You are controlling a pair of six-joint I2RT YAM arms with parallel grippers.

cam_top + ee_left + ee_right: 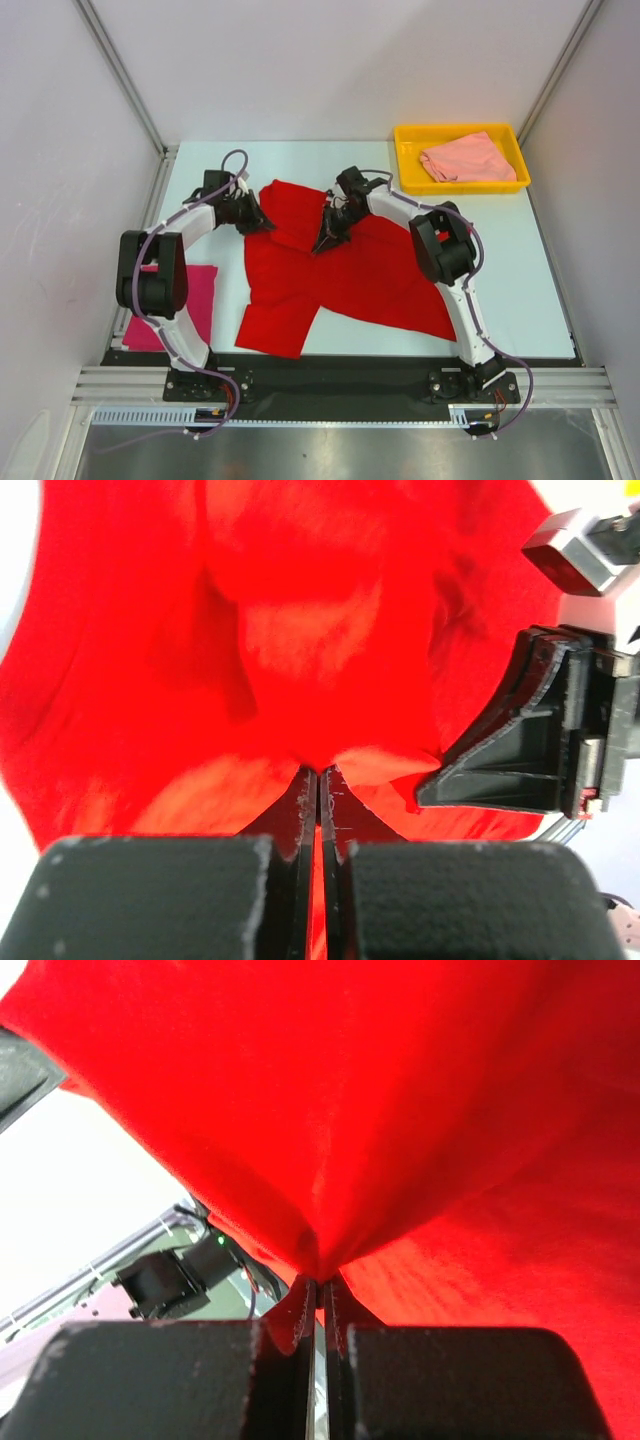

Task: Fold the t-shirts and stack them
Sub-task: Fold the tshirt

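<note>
The bright red t-shirt [350, 280] lies spread and rumpled across the middle of the table, its upper part lifted. My left gripper [262, 222] is shut on the shirt's upper left edge. In the left wrist view the jaws [319, 772] pinch a fold of the red cloth [300, 630]. Close to its right, my right gripper [325, 240] is shut on another bunch of the red shirt [400, 1110], which drapes from the closed tips [322, 1280]. A magenta t-shirt [195, 300] lies flat at the left edge, partly behind the left arm. The pale salmon t-shirt [465, 158] rests crumpled in a tray.
A yellow tray [410, 135] stands at the back right corner. White walls with metal corner posts close in the table on three sides. The two grippers are close together, and the right one's black finger [500, 750] shows in the left wrist view.
</note>
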